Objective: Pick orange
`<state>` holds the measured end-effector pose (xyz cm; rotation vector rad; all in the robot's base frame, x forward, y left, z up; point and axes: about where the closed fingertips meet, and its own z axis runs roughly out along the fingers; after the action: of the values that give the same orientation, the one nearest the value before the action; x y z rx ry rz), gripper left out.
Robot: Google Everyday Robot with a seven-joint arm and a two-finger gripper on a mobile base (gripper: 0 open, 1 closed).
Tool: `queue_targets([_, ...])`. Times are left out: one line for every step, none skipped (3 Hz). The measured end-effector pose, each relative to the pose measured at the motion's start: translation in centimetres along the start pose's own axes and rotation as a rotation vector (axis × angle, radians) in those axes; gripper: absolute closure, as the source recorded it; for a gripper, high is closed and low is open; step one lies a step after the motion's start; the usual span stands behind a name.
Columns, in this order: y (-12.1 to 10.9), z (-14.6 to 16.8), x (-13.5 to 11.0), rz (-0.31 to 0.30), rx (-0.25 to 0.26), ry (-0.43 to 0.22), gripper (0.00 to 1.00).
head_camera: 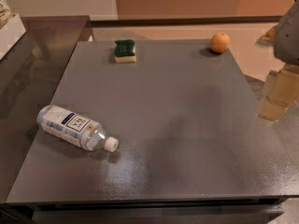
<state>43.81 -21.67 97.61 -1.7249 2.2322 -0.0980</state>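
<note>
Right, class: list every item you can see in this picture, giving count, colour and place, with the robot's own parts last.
orange: one, orange, far right corner of the table
sponge: one, green top over pale yellow, far edge, left of centre
water bottle: one, clear with a white cap, lying on its side, near left
table: one, grey, fills the middle of the view
gripper: one, yellowish, right edge of view, apart from the orange

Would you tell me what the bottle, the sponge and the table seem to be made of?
Bottle: clear glossy plastic, see-through with highlights. Sponge: likely foam, matte yellow under a green scrub layer. Table: grey speckled top with soft sheen, perhaps coated metal. The gripper hangs at the right edge.
</note>
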Motion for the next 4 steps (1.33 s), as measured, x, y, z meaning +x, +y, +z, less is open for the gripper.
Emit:
queue_targets([0.0, 0.0, 0.0, 0.0, 0.0, 0.0, 0.0])
queue_targets([-0.9, 0.4, 0.0, 0.014, 0.001, -0.03, 0.0])
queue_targets([-3.1, 1.4, 0.2, 0.034, 0.012, -0.084, 0.0])
queue_targets([-6.3, 3.1, 0.5, 0.095, 0.039, -0.143, 0.0])
